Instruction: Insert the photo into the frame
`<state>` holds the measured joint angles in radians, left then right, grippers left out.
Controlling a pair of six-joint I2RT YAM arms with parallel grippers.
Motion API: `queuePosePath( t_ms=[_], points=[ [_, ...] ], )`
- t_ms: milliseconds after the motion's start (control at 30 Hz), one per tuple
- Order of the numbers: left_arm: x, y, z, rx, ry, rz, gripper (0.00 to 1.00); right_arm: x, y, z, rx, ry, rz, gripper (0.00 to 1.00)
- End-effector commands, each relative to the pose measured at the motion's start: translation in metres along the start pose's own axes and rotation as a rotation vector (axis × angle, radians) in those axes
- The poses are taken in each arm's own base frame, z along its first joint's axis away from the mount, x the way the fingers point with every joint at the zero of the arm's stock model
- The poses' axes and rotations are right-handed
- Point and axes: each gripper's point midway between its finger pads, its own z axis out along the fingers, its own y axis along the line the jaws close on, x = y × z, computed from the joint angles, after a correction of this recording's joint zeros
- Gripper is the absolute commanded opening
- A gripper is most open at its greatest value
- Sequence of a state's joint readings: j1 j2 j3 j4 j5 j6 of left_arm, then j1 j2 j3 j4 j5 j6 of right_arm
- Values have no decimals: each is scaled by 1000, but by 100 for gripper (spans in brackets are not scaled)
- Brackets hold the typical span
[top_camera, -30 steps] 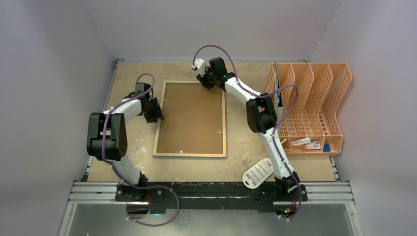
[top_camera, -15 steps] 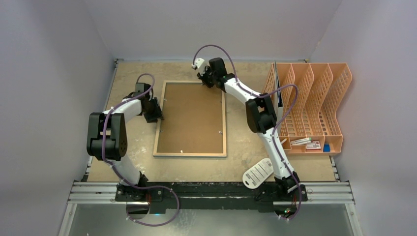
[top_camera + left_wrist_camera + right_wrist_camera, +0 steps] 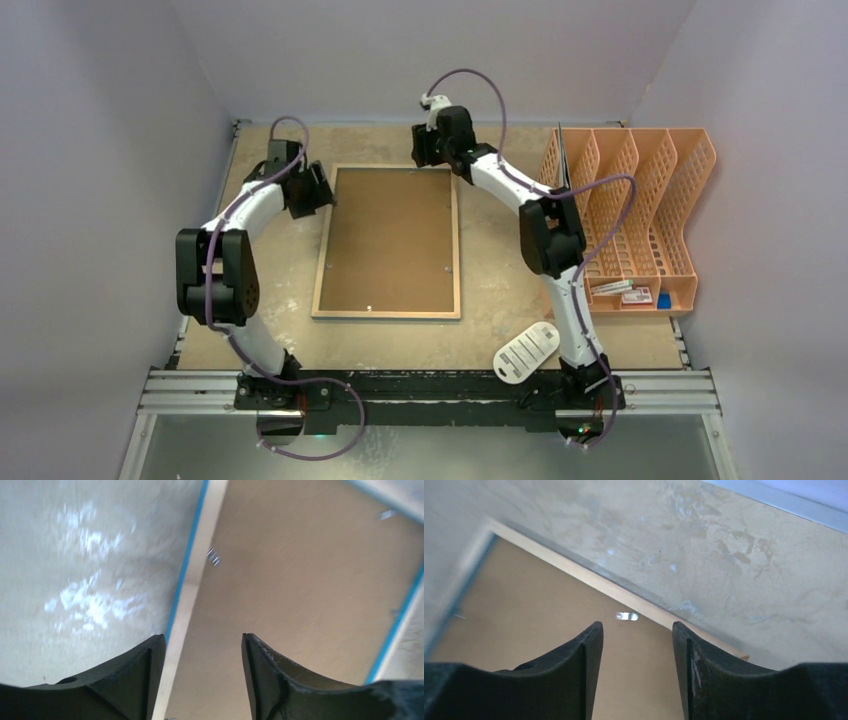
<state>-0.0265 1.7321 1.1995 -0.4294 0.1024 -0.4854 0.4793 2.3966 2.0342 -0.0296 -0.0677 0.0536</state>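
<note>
The frame lies face down in the middle of the table, its light wood back up and a thin blue edge showing. A brown backing board fills it, with small metal tabs along the rim. The photo is hidden. My left gripper hovers open over the frame's far left corner; in the left wrist view its jaws straddle the wood border without touching it. My right gripper hangs open above the far edge, nothing between its fingers.
An orange file organizer stands at the right, with a dark sheet upright in its left slot and small items at its front. A white tag lies near the right arm's base.
The left gripper has moved from the middle of the frame's left edge toward its far left corner. The right gripper has lifted above the far edge. Both jaws opened wider.
</note>
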Motion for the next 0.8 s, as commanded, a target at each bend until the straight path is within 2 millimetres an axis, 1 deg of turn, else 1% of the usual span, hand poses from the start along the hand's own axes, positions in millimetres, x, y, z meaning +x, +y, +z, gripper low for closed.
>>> queuePosePath(
  t_ms=[0,100,133,167,200,267,367,467,500,567,633,667,767],
  points=[
    [-73,-45,-7,152,-166,68,62,-58,21,-47,-37,-150,427,57],
    [-98,-79,4,305,-201,164,62,-35,38,-52,-94,-91,647,57],
    [-106,-88,8,346,-220,189,62,-34,40,-54,-106,-105,696,56],
    [-112,-95,19,375,-231,205,62,-30,42,-55,-108,-105,743,55],
    [-120,-102,25,402,-252,219,62,-27,48,-56,-120,-102,802,54],
    [-131,-116,42,457,-263,224,62,-21,54,-55,-120,-90,865,53],
    [-142,-134,66,507,-277,229,61,-8,52,-46,-48,-69,907,53],
    [-144,-153,90,547,-279,243,61,7,49,-38,10,-42,949,53],
    [-141,-160,97,561,-273,252,61,12,49,-35,19,-33,963,53],
    [-142,-171,106,570,-280,271,61,21,46,-28,45,-27,989,52],
    [-143,-178,116,562,-292,285,61,29,43,-20,68,-23,1011,52],
    [-147,-183,119,576,-317,294,61,33,41,-17,79,-21,1023,52],
    [-145,-192,128,611,-311,311,61,38,36,-6,103,-38,1042,51]
  ],
)
